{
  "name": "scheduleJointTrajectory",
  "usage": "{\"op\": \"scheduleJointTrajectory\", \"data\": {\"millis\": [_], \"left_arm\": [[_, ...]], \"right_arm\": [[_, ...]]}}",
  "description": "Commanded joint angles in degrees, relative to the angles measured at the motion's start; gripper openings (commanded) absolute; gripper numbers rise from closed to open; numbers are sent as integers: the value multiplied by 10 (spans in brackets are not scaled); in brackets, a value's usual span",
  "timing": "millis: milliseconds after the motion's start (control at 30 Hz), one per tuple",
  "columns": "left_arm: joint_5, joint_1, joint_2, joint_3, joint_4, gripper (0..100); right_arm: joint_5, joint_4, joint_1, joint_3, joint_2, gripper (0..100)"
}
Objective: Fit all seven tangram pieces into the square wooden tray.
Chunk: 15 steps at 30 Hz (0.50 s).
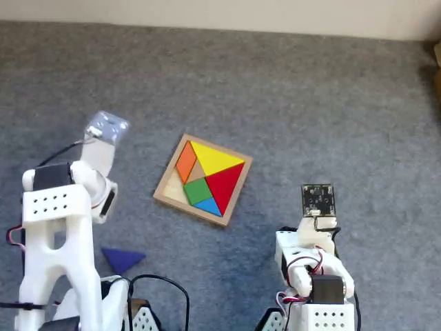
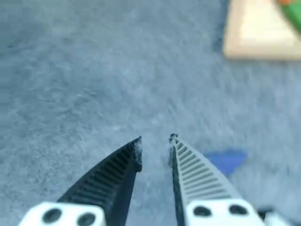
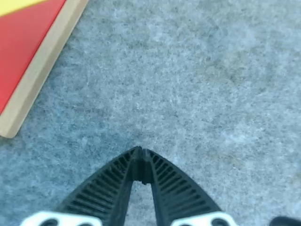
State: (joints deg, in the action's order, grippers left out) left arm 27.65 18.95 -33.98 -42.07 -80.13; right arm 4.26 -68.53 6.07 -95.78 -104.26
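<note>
Now, at the near left, the dark blue triangle [image 1: 124, 259] lies loose on the tabletop [image 1: 310, 103]. Your left gripper [image 2: 155, 148] hangs just short of it, slightly parted and empty. Your right gripper [image 3: 141, 153] is closed on nothing. Farther off, the wooden tray [image 1: 186, 207] shows a bare gap, so I'd grasp the triangle next.

The left gripper [image 2: 155, 143] hung over grey carpet [image 2: 94, 70], its 2 fingers parted by a narrow gap. A blue piece [image 2: 228, 160] lay just beside the pale finger. Well beyond the tips sat a corner of the wooden tray [image 2: 254, 35], a green piece [image 2: 295, 16] inside.
</note>
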Motion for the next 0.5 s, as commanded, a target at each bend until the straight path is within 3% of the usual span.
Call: {"op": "scheduleJointTrajectory", "data": {"millis": [0,100,233,467], "left_arm": [[117,-14,-19,0,-68,109],[191,-15,-19,-3,-108,114],[287,-12,-22,-71,-98,221],[304,-15,-19,-190,16,258]], "right_arm": [[-2,1,-7,-63,-3,5],[-2,1,-7,-63,-3,5],[-2,1,-7,-63,-3,5],[-2,1,-7,-63,-3,5]]}}
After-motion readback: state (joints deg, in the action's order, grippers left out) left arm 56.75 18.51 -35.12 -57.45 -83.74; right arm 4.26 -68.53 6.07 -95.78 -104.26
